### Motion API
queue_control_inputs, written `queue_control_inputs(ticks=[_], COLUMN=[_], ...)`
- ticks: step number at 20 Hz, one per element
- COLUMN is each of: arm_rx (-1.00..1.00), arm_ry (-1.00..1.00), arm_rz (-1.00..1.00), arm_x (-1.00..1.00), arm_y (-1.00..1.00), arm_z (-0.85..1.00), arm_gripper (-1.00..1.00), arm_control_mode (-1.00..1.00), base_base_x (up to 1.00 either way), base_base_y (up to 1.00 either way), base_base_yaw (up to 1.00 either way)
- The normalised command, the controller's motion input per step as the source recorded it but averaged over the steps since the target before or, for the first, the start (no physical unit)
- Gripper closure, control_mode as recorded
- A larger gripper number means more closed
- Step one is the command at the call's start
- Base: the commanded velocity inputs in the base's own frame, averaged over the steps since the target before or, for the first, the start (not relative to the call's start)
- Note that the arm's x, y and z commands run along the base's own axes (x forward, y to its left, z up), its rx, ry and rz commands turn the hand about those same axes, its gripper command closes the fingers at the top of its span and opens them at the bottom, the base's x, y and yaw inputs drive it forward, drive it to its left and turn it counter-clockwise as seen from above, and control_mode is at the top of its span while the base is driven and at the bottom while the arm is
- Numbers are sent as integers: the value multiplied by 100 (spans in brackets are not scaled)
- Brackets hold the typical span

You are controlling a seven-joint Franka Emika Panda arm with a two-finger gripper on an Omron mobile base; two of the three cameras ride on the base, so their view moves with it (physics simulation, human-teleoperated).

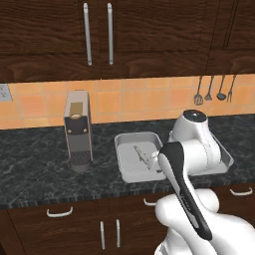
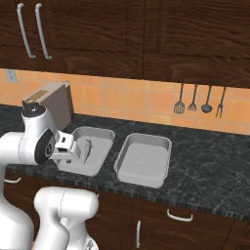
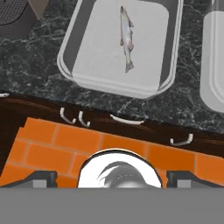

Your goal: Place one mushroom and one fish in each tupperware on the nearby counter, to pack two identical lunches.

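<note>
Fish (image 3: 126, 38) lies lengthwise inside the left tupperware (image 3: 74, 52) on the dark surface (image 3: 39, 65), as I see in the hand view. The right tupperware (image 2: 143, 158) sits just beside it. My gripper (image 3: 109, 177) hangs released above the cabinet front, grasping nothing.

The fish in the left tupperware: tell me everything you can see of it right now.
The fish is small, slim and silvery grey, with a faint pinkish flank and a forked tail. It lies flat and alone on the floor of the left tupperware, roughly midway, its length running along the tray's front-to-back direction. It touches nothing except the tray floor. No mushroom is beside it. The open gripper is in front of the counter, clear of the fish.
</note>
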Motion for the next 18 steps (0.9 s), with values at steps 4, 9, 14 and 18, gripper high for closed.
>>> queue_control_inputs(ticks=[4, 9, 14, 18], arm_rx=[0, 0, 0, 0], arm_ry=[-1, 0, 0, 0], arm_rz=[0, 0, 0, 0], arm_x=[-13, 0, 0, 0], arm_y=[0, 0, 0, 0], arm_z=[0, 0, 0, 0], arm_gripper=[-100, -100, -100, -100], arm_control_mode=[100, 100, 100, 100], base_base_x=[-15, -96, -57, -18], base_base_y=[0, -34, -77, -100], base_base_yaw=[0, -18, -44, -42])
